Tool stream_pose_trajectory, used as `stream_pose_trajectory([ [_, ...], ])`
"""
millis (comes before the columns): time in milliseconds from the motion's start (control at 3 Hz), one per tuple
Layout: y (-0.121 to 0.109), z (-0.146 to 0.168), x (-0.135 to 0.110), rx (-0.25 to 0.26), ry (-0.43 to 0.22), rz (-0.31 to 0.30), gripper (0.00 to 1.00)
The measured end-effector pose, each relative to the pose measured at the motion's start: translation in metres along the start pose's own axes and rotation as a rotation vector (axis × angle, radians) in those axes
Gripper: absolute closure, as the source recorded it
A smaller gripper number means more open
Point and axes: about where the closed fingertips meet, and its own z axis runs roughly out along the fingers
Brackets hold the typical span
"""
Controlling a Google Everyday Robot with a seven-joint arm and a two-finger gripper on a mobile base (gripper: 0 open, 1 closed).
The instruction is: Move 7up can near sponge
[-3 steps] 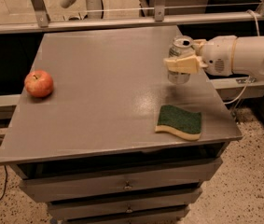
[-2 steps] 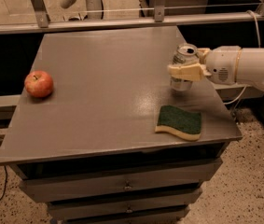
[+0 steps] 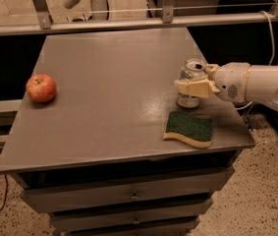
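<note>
The 7up can [image 3: 188,100], silvery with a pull-tab top, stands upright near the table's right edge, just behind the sponge. My gripper [image 3: 192,79] reaches in from the right and is opening around the can, with one cream finger [image 3: 195,88] across its front and the other behind it. The can's base looks to be at or just above the table top. The sponge [image 3: 190,128], dark green over pale yellow, lies flat near the front right corner, a short gap in front of the can.
A red apple [image 3: 41,88] sits at the table's left side. The grey table [image 3: 109,107] has drawers below its front edge. A metal rail [image 3: 128,22] runs along the back. My white arm [image 3: 259,82] overhangs the right edge.
My gripper has carried the can forward and down, from farther back on the table to a spot just behind the sponge. The sponge and apple have not moved.
</note>
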Motion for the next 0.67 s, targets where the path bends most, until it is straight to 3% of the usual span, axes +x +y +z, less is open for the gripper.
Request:
stream_pose_trajectory([
  [667, 0.028, 0.008, -0.011, -0.052, -0.029, -0.003, 0.15],
])
